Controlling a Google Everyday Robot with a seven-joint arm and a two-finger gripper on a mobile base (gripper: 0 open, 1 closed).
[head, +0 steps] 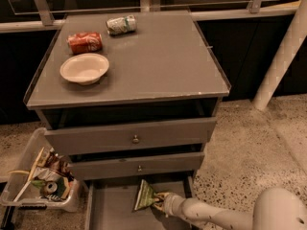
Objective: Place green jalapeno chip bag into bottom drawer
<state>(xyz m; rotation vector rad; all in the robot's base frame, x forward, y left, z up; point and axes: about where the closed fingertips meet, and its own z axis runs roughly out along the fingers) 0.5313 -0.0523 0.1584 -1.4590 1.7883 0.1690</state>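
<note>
The green jalapeno chip bag is a crinkled light-green foil bag, standing tilted over the open bottom drawer at the foot of the grey cabinet. My gripper reaches in from the lower right on a white arm and is shut on the bag's right edge. The bag sits low over the drawer's flat grey floor, toward its right side. I cannot tell whether the bag touches the floor.
Two upper knobbed drawers are shut above. On the cabinet top lie a white bowl, a red can and a crushed green-white can. A clear bin of trash stands at left. A white pillar stands at right.
</note>
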